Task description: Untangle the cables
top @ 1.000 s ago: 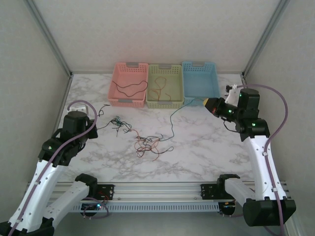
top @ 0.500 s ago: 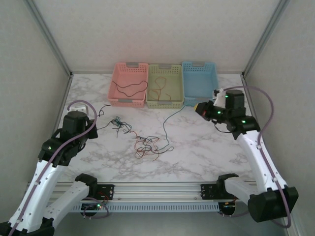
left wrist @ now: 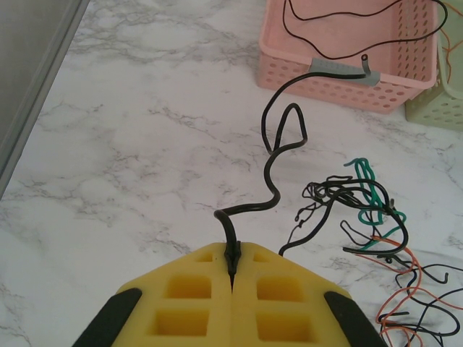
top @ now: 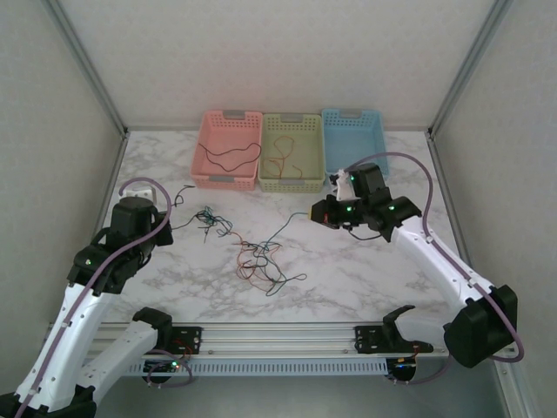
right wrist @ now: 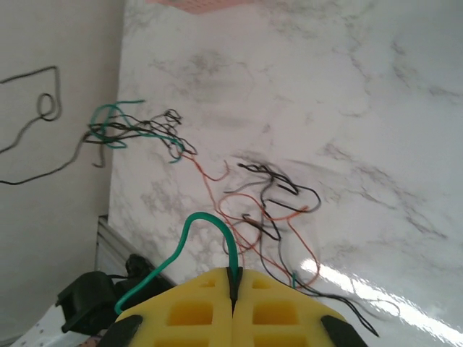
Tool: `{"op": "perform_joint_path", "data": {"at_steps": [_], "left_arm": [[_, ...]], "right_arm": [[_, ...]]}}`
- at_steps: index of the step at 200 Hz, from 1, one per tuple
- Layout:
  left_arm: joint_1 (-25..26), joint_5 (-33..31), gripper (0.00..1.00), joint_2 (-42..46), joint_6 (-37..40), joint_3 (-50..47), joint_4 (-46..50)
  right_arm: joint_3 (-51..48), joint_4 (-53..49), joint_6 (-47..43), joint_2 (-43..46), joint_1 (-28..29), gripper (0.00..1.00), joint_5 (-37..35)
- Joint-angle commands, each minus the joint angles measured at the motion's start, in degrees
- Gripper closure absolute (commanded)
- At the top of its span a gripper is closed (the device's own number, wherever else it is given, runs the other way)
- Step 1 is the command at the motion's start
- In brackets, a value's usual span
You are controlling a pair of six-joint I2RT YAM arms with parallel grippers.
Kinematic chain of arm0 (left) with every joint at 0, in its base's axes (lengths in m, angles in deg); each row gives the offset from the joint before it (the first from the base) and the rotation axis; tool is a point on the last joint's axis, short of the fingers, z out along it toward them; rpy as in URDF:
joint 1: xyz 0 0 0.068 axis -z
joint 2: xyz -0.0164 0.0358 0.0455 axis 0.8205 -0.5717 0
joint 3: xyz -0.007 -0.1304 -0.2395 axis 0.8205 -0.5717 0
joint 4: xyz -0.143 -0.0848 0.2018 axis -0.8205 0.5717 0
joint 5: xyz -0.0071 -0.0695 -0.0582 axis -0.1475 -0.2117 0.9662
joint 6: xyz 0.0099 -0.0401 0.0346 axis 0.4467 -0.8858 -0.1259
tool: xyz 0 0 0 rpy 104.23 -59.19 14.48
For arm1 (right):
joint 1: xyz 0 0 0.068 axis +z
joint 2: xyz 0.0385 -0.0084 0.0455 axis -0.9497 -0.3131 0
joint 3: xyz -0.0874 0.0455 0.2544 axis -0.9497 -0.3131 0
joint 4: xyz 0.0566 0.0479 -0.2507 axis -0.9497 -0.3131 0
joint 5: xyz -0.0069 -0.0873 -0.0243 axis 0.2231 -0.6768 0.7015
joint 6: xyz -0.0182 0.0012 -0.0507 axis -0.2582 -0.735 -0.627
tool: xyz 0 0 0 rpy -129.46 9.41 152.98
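**A:** Where are the thin curly cables (top: 261, 259), the black, orange-red and teal ones?

**B:** Mostly in one knot midway across the white marble-patterned surface (top: 348, 279), with a smaller black-and-teal clump (top: 209, 218) to its left. A few strands already lie in the pink plastic basket (top: 226, 180) and the pale green plastic basket (top: 291, 185).

**A:** And the arms?

**B:** The left end effector (left wrist: 233, 254) is clamped on a black wire (left wrist: 268, 173). The right end effector (right wrist: 233, 280) is pinched shut on a teal wire (right wrist: 206, 215) trailing towards the knot.

**A:** Which step is this?

**B:** Pulling strands free, I'd judge. Next, the teal one needs drawing clear without dragging the rest, then carrying to a basket.
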Motion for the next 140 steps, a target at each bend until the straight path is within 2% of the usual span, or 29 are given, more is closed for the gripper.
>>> {"op": "perform_joint_path", "data": {"at_steps": [1, 53, 105, 127, 140], "left_arm": [[-0.5, -0.2, 1.00, 0.4, 0.2, -0.4, 0.4], [-0.5, 0.0, 1.00, 0.2, 0.2, -0.5, 0.4], [-0.6, 0.2, 1.00, 0.2, 0.2, -0.5, 0.3], [-0.6, 0.5, 1.00, 0.1, 0.3, -0.5, 0.2], [-0.6, 0.6, 1.00, 0.2, 0.3, -0.5, 0.2]], "right_arm": [[5.4, 0.0, -2.7, 1.3, 0.3, 1.00, 1.4], [9.4, 0.5, -5.2, 6.9, -0.4, 1.00, -4.8], [11.8, -5.7, -10.8, 15.2, -3.2, 1.00, -25.9], [9.5, -4.6, -9.7, 18.1, -5.3, 1.00, -27.6], [8.4, -4.2, -8.8, 17.9, -5.8, 1.00, -26.2]]}}
